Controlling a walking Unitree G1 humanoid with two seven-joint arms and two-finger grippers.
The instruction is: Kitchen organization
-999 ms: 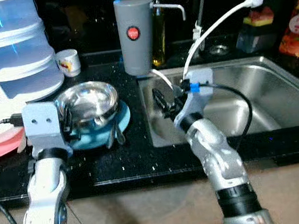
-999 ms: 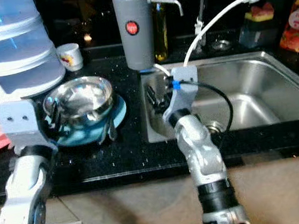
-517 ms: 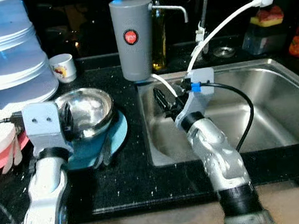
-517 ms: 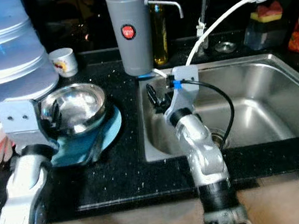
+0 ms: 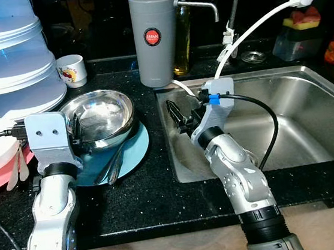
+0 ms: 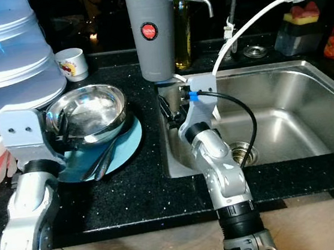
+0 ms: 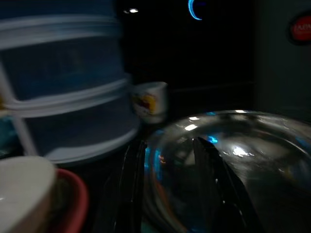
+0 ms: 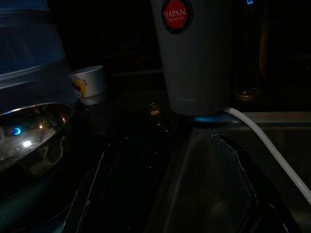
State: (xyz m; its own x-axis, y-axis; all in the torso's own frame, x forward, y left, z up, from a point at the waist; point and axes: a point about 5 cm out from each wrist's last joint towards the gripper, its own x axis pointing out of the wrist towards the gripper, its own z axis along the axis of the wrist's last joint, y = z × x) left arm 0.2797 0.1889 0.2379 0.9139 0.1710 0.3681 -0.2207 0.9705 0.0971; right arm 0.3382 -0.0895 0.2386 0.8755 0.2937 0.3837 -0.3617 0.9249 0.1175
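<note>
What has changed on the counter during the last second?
Nothing visibly moved; only the head camera shifted. The left gripper stays at the steel bowl rim, the bowl stays on the blue plate, and the right gripper stays open over the sink left edge.

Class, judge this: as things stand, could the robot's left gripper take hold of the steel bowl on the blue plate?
Probably yes. The left gripper already has its open fingers astride the rim of the steel bowl, which sits on the blue plate, with nothing between them.
</note>
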